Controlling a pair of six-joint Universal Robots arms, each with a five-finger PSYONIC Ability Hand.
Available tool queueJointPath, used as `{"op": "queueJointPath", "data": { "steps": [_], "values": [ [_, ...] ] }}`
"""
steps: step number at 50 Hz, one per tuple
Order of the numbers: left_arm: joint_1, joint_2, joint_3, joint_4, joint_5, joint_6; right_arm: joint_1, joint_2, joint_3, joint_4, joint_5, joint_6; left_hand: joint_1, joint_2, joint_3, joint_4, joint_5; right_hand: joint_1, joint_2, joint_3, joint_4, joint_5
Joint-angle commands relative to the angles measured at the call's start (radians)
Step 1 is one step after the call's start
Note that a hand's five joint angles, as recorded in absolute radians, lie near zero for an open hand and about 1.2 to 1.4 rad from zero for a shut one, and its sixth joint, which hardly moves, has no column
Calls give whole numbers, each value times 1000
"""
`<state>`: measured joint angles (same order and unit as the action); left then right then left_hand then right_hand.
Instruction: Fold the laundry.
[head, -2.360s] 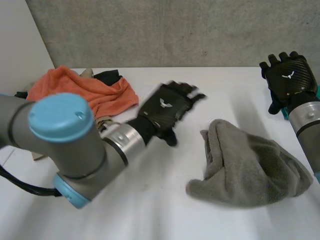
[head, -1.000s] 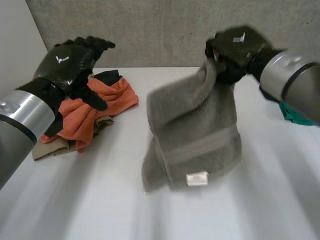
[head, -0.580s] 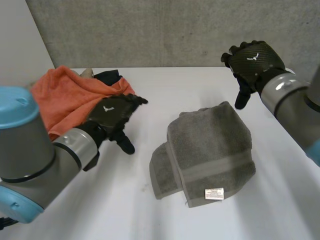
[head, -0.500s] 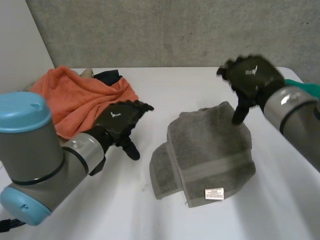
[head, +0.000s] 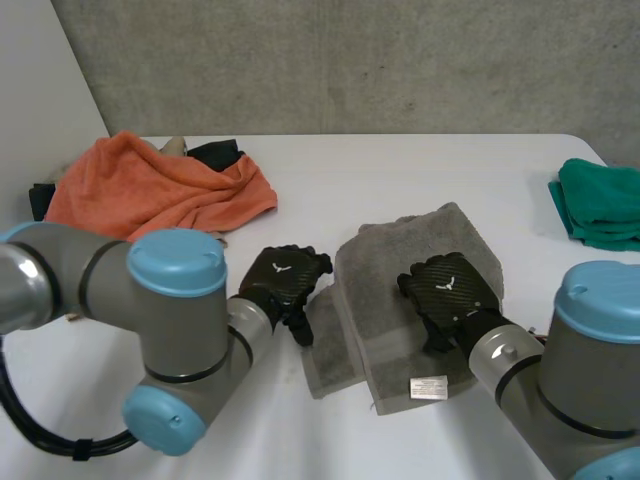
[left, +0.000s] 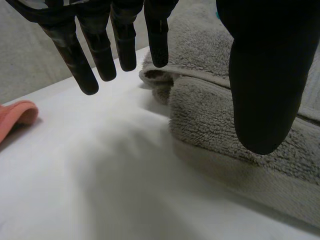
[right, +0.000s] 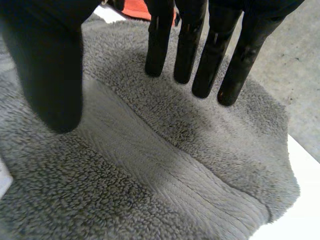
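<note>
Laundry mid-fold: grey towel (head: 420, 300) lies doubled at the centre of the white table (head: 380, 170), label (head: 428, 384) at its six o'clock.
The right hand (head: 447, 295) hovers just above the towel's middle, fingers (right: 187, 45) straight, gripping nothing; the left hand (head: 285, 280) hangs just beside its nine o'clock edge, fingers (left: 125, 45) relaxed and empty. An orange towel (head: 160, 190) heaps at ten o'clock, a green cloth (head: 600, 200) at two. The danger, I'd say: an under-layer pokes out at nine, so a left-hand shove could bunch it, or a drag from the right palm could skew the fold.
</note>
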<state>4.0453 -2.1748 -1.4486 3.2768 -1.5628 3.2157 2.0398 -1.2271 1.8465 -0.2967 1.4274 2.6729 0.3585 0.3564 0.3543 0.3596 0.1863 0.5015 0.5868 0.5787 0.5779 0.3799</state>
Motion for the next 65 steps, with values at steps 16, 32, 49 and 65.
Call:
{"op": "queueJointPath", "data": {
  "steps": [16, 32, 49, 65],
  "values": [
    [-40, -152, 152, 0, -34, 1, -59, -52, -38, 2, 33, -13, 163, 165, 167, 162, 161, 895, 809, 818, 818, 842],
    [-62, -94, 94, 0, -124, -5, -86, -55, -42, 145, -16, 143, 184, 186, 188, 183, 182, 15, -70, -62, -61, -38],
    [-68, -37, 28, 0, -137, -11, -52, 139, -181, 136, -33, 217, 152, 154, 156, 150, 149, 440, 355, 363, 364, 387],
    [-80, -40, 36, 0, -135, -11, -70, -112, -138, 139, -65, 222, 20, 22, 24, 18, 17, 895, 809, 818, 818, 842]
  ]
}}
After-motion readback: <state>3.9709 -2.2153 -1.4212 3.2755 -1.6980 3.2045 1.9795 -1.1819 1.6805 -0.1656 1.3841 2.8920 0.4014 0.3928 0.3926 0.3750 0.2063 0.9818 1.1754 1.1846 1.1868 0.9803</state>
